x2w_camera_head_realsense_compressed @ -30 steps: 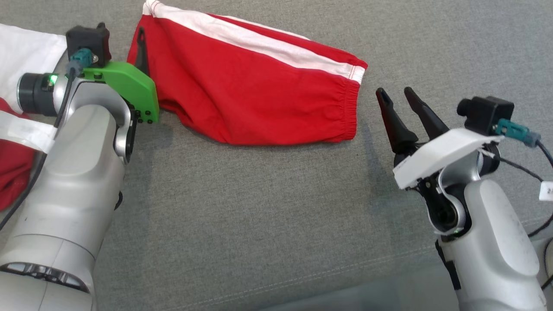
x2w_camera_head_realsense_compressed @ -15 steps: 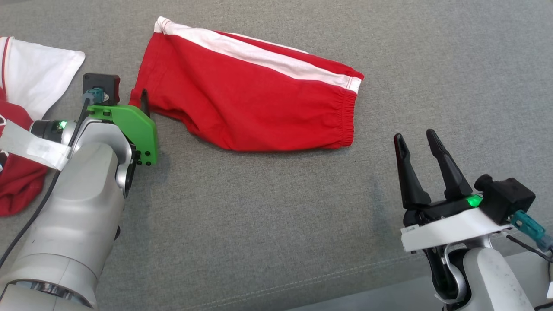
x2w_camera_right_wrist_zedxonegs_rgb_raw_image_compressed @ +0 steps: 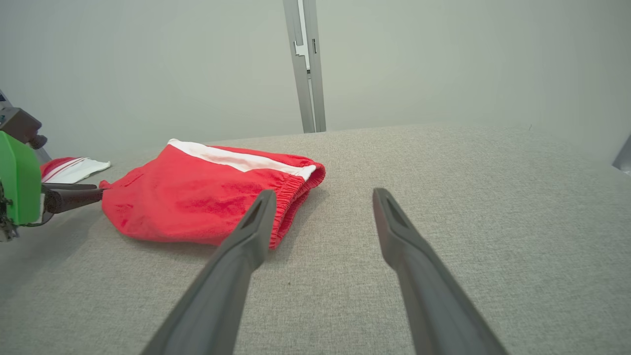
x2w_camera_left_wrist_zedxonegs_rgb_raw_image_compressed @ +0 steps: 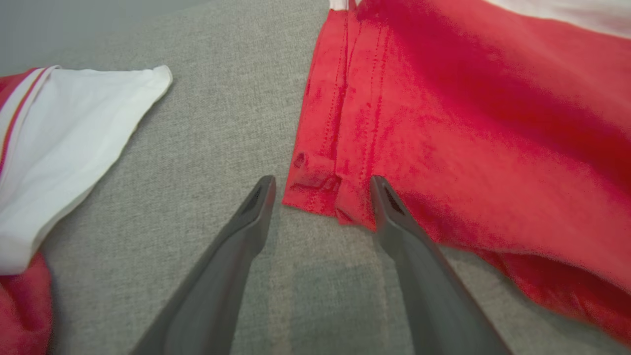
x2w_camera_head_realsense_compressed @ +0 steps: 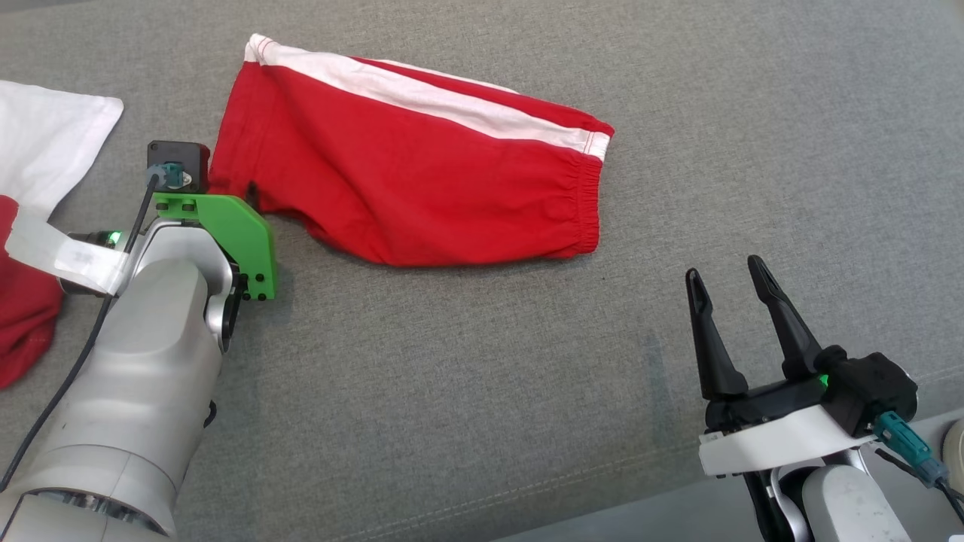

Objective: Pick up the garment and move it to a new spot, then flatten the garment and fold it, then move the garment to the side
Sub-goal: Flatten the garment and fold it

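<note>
The garment (x2w_camera_head_realsense_compressed: 422, 188) is a pair of red shorts with a white side stripe, lying folded and fairly flat on the grey fabric surface (x2w_camera_head_realsense_compressed: 452, 391). My left gripper (x2w_camera_left_wrist_zedxonegs_rgb_raw_image_compressed: 320, 185) is open and low over the surface, its two fingers straddling the garment's (x2w_camera_left_wrist_zedxonegs_rgb_raw_image_compressed: 468, 123) near left corner without closing on it. In the head view its green mount (x2w_camera_head_realsense_compressed: 233, 233) covers most of the fingers. My right gripper (x2w_camera_head_realsense_compressed: 723, 269) is open and empty, well short of the garment's elastic hem. In the right wrist view the right gripper (x2w_camera_right_wrist_zedxonegs_rgb_raw_image_compressed: 323, 192) is raised over bare surface, with the garment (x2w_camera_right_wrist_zedxonegs_rgb_raw_image_compressed: 197, 197) lying ahead to its left.
Another white and red garment (x2w_camera_head_realsense_compressed: 45, 150) lies at the far left, close to my left arm. The surface's front seam and edge (x2w_camera_head_realsense_compressed: 572, 482) run along the bottom right. A pale wall with a metal post (x2w_camera_right_wrist_zedxonegs_rgb_raw_image_compressed: 305, 64) stands behind the surface.
The head camera has shifted. My left gripper drew back along the garment's left edge to its near corner. My right gripper pulled back toward me, away from the elastic hem.
</note>
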`<state>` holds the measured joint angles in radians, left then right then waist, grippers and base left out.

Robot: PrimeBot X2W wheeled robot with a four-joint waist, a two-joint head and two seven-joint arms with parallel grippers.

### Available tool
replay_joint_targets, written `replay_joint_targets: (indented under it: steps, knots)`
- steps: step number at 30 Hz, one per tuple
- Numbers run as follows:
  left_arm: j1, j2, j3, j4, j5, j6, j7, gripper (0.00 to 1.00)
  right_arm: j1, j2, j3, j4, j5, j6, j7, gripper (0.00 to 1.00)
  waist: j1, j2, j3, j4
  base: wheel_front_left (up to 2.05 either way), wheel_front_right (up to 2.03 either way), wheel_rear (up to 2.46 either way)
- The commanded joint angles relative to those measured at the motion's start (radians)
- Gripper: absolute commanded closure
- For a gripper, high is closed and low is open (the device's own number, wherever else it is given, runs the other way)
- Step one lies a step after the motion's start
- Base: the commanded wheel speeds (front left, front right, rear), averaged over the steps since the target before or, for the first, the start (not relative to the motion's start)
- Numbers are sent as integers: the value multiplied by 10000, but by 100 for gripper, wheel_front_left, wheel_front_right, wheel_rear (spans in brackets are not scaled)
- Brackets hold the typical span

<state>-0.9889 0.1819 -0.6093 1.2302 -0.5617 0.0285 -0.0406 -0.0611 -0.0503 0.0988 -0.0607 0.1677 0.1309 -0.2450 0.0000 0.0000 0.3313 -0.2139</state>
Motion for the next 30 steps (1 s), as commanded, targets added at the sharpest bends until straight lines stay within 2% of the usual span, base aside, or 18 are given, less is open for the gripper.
replay_joint_targets:
  steps: [1, 2, 3, 4, 5, 7, 8, 15, 21, 30]
  knots:
    - [120, 102, -8, 60, -8, 137, 37, 21, 147, -8, 20, -34, -141, -3, -76, 0, 0, 0, 41, -55, 0, 0, 0]
    - [105, 106, 20, 87, -59, 165, 72, 39, 152, -7, 26, -14, -216, -3, -74, 0, 0, 0, 58, -67, 0, 0, 0]
    - [105, 106, 20, 87, -59, 165, 72, 39, 152, -7, 26, -14, -216, -3, -74, 0, 0, 0, 58, -67, 0, 0, 0]
    - [94, 113, 47, 129, -106, 199, 97, 56, 142, -7, 47, 26, -345, -3, -92, 0, 0, 0, 87, -87, 0, 0, 0]
    - [94, 113, 47, 129, -106, 199, 97, 56, 142, -7, 47, 26, -345, -3, -92, 0, 0, 0, 87, -87, 0, 0, 0]
    - [106, 140, 67, 178, -174, 214, 142, 77, 157, -5, 83, 58, -403, -3, -109, 0, 0, 0, 114, -100, 0, 0, 0]
    - [93, 143, 73, 196, -208, 222, 170, 100, 160, -7, 80, 60, -422, -3, -114, 0, 0, 0, 126, -103, 0, 0, 0]
    - [274, 19, 198, 249, -434, 246, 15, 100, 179, -6, 25, 129, -799, -3, -95, 0, 0, 0, 195, -8, 0, 0, 0]
    - [497, -121, 367, 135, -660, 195, -532, 100, 216, -6, -175, 79, -1081, -3, -117, 0, 0, 0, 105, 205, 0, 0, 0]
    - [1833, -485, 530, 50, -1088, -39, -1381, 100, 528, -7, -530, 165, -1346, -3, -136, 0, 0, 0, -723, 564, 0, 0, 0]
